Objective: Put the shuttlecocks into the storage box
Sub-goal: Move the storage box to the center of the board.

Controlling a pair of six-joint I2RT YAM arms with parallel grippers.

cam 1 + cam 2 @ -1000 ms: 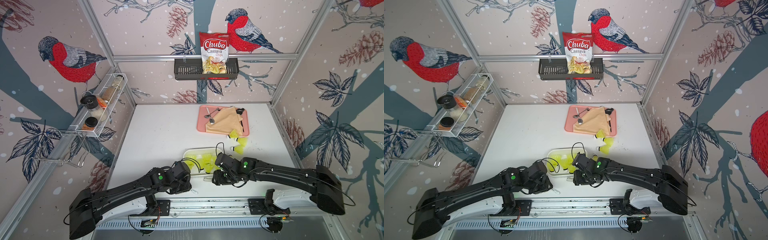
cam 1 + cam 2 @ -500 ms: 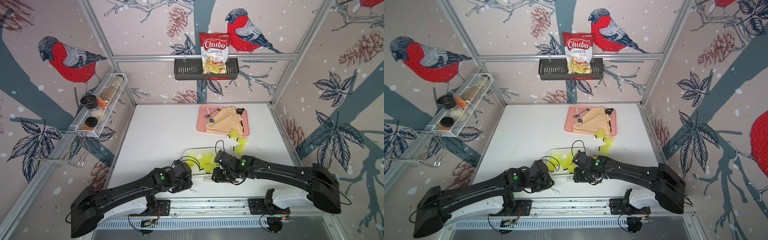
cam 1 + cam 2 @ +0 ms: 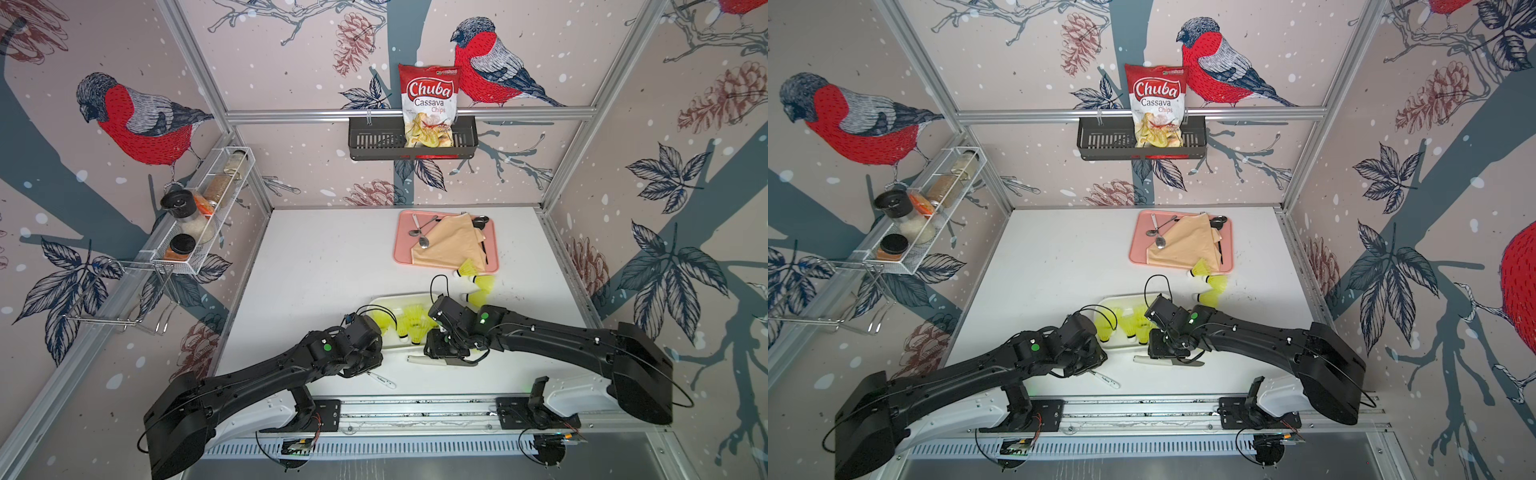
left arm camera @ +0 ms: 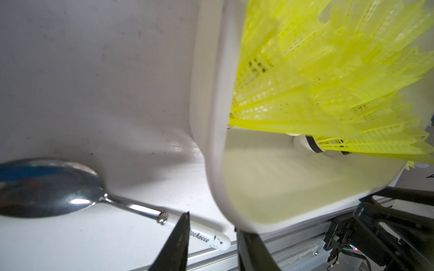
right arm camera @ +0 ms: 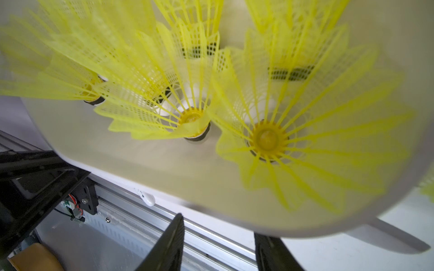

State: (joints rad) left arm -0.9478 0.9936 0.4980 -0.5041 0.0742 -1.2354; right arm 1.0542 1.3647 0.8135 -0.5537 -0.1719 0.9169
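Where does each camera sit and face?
Top views: high above the robot's base, looking down and forward across the table; left arm and right arm show.
Left wrist: on the left arm, facing the storage box corner and a spoon; its jaws show.
Right wrist: on the right arm, facing shuttlecocks in the storage box; its jaws show.
Shared by both wrist views: storage box, shuttlecocks.

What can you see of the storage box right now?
The storage box is a shallow white plastic tub with rounded corners and a thick rim, resting on the table near its front edge. Several yellow shuttlecocks sit inside. The left gripper sits at one near corner, the right gripper by its near rim; contact is unclear.
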